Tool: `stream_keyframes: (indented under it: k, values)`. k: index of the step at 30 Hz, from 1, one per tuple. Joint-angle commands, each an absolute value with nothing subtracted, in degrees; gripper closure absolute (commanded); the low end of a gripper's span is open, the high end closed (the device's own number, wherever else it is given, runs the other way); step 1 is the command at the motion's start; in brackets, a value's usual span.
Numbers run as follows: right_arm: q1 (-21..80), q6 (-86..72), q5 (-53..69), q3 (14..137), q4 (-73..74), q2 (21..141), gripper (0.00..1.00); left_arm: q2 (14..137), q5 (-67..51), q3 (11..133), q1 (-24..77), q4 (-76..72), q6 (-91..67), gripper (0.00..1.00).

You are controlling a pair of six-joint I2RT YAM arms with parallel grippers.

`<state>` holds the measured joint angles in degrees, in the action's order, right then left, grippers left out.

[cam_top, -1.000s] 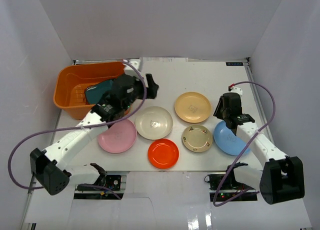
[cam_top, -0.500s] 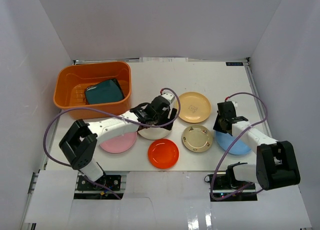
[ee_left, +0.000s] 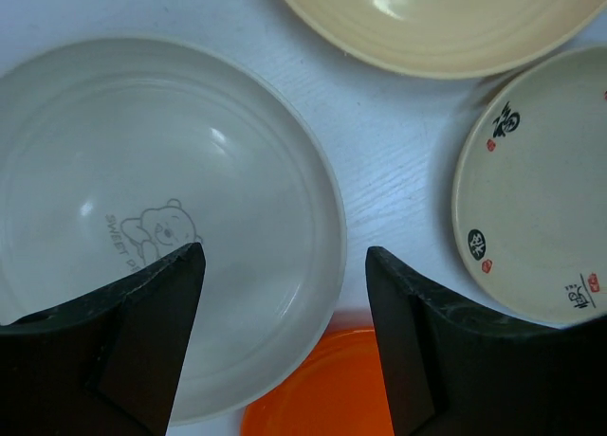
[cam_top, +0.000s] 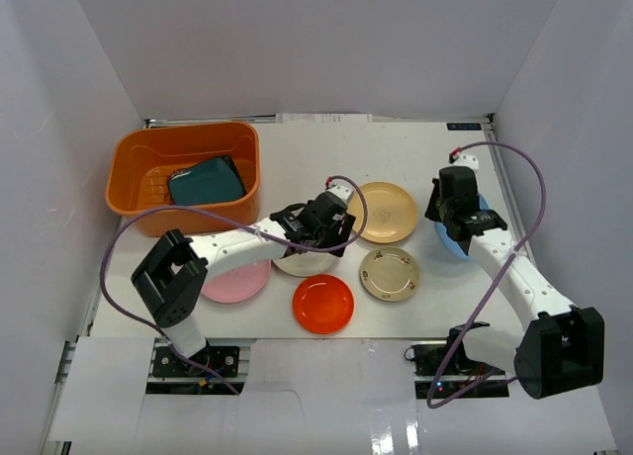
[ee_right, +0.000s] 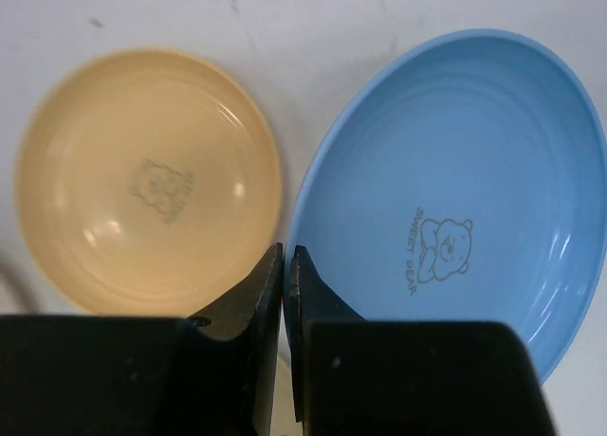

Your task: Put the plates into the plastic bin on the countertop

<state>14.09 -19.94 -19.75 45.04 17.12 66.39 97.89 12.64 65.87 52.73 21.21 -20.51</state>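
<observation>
Countertop (cam_top: 396, 153) holds bin (cam_top: 168, 218), pink plate (cam_top: 232, 282), cream plate (ee_left: 142, 171), red plate (cam_top: 322, 304), tan plate (cam_top: 386, 211), patterned plate (cam_top: 390, 274)

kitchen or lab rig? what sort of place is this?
Probably a lab test cell: bare white tabletop boxed in by white walls, orange bin and orange-red plate staged on it.

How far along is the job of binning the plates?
Done: only the dark teal plate shows in the plastic bin. In hand: the right hand is shut on the light blue plate; the open left hand hovers over the cream plate. Left: the pink plate, orange-red plate, tan plate and beige patterned plate, on the countertop.
</observation>
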Motion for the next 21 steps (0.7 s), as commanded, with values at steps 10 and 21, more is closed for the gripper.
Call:
stream_keyframes:
  k: [10, 21]
  values:
    - [32.3, -4.0, 1.8, 82.6, 4.1, 83.0, 0.92, 62.2, 30.0, 66.2, 47.7, 21.7, -22.0, 0.21]
    - [47.5, 5.6, 18.7, 130.1, 6.0, 120.6, 0.92, 37.7, 43.4, 63.9, 47.5, 12.8, -15.6, 0.08]
